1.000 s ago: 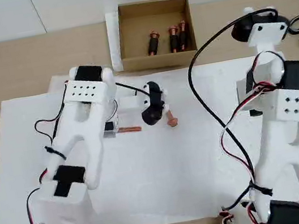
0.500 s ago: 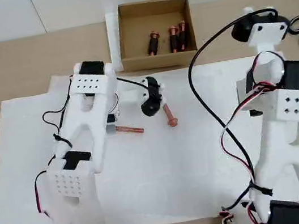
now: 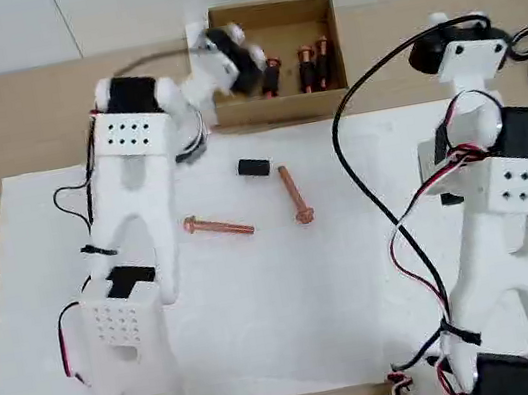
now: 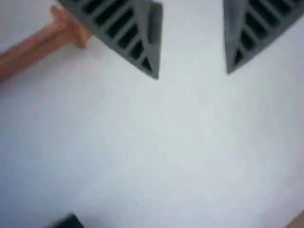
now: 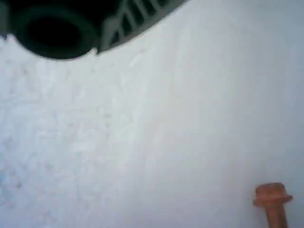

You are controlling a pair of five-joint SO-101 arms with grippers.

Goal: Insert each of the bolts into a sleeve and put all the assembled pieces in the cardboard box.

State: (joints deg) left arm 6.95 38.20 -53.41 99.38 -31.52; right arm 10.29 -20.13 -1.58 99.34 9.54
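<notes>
Left end effector, jaws wide and empty, sits by the cardboard box, upper centre of the high view. Mid-frame on the white sheet: black sleeve, left-hand bolt, right-hand bolt. Bolts likely light, rigid, smooth, roll-prone; grasp mid-shank.

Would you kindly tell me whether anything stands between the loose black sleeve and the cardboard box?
Nothing visible: only bare white sheet lies between the sleeve and the box's near wall. The left end effector hangs over the box's left edge.
</notes>
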